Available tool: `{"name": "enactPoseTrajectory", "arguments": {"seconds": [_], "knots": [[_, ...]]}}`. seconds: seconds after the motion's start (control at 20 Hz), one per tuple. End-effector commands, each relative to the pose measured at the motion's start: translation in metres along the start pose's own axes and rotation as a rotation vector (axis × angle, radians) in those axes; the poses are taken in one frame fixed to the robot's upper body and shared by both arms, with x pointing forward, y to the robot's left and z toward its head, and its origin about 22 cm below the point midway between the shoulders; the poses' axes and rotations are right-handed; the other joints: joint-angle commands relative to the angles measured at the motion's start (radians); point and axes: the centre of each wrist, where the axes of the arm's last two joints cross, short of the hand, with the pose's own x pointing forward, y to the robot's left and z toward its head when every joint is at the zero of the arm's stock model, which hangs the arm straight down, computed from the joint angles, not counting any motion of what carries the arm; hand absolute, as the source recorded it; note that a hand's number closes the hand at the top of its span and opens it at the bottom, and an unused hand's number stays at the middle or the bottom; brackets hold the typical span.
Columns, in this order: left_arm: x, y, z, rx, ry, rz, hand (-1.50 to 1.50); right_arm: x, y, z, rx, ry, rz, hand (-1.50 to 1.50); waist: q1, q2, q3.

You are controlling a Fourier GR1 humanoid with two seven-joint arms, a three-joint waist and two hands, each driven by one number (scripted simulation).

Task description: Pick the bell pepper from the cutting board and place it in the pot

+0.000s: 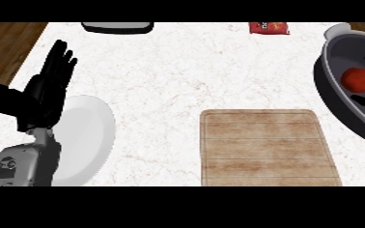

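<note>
Already the pepper (pixel 354 79) lies inside the pot (pixel 329 63), a red round shape at the right edge of the view, and only a part of it shows because the frame cuts it. Just below it, also in the pot, there is a small dark shape at about the same edge; it may be a finger of the right hand, but I cannot tell, so the state of that hand stays unknown. The board (pixel 265 147) stands bare in the lower middle, near the pot but apart from it. By this I judge that the placing step is done or almost done, and what remains is only to let go, if the hand is holding, and to draw the arm back without pushing the pot. The left hand (pixel 50 84) rests at the left side with straight, released fingers pointing up, holding nothing, above a white plate (pixel 89 140). Far at the top lie a dark tray (pixel 118 27) and a red packet (pixel 269 27), both well away from the work.
</note>
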Motion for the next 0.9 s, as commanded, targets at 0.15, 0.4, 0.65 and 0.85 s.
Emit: {"name": "enactPoseTrajectory", "arguments": {"seconds": [0.15, 0.4, 0.65, 0.85], "knots": [[-0.006, 0.007, -0.003, 0.021, -0.004, -0.011, 0.0, 0.002, 0.026, -0.01, 0.086, -0.072, -0.319, -1.5, -0.002, 0.003, 0.001], [-0.011, 0.012, 0.002, 0.014, -0.002, 0.004, 0.0, -0.011, 0.0, -0.004, -0.036, -0.1, -0.574, -1.5, -0.011, 0.001, 0.001], [-0.007, 0.003, 0.002, -0.006, -0.016, -0.008, 0.0, -0.037, -0.045, 0.023, -0.078, -0.06, -0.688, -1.5, -0.011, 0.002, 0.002], [0.002, -0.002, 0.004, 0.0, -0.008, 0.014, 0.0, -0.049, -0.069, 0.04, -0.092, -0.04, -0.701, -1.5, -0.008, 0.002, 0.003]]}}
